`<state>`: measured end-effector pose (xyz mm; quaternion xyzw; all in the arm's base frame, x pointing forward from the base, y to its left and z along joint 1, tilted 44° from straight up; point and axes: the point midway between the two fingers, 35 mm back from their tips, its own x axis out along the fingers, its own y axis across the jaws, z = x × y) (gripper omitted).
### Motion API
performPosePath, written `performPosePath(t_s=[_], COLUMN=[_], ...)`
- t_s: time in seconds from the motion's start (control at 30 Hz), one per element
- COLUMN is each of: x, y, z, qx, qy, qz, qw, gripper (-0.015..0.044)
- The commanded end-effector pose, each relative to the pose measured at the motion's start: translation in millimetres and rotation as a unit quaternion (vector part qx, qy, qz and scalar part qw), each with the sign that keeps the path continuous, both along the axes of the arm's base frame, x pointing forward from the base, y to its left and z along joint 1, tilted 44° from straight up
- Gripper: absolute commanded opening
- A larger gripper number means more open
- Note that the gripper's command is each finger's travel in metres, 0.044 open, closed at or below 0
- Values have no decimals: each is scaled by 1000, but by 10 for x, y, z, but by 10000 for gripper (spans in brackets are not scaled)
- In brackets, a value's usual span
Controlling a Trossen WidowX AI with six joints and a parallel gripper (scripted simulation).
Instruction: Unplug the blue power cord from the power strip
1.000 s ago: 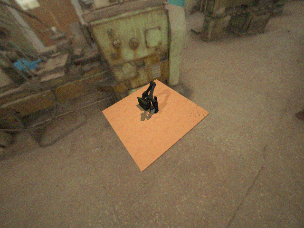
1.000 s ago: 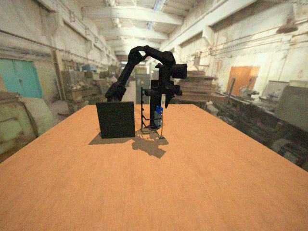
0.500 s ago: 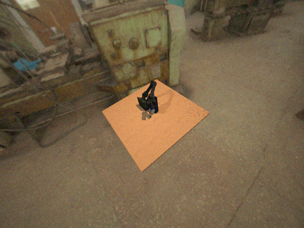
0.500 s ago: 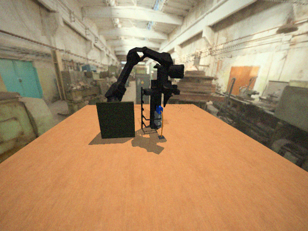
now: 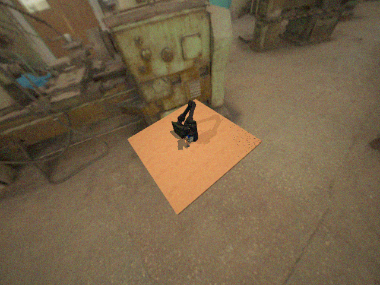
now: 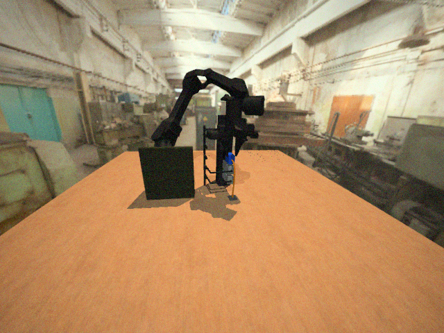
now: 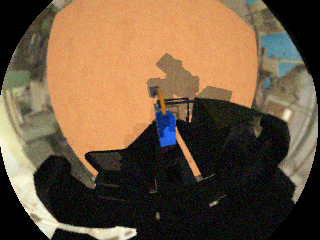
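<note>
black box close beside upright power strip, wire rack between

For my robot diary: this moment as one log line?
gripper open, empty | over blue plug | plug in power strip | grasp not yet made
</note>
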<state>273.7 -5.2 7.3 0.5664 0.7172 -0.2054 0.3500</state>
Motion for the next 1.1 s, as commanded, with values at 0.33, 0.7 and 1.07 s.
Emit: performPosePath(t_s=[0.33,0.7,1.07], x=[-11,4,66], y=[30,3,-120], z=[-25,-49,-155], qx=[1,0,0], qy=[1,1,2], qz=[1,1,1], qw=[1000,1000,1000], gripper=[42,0,0])
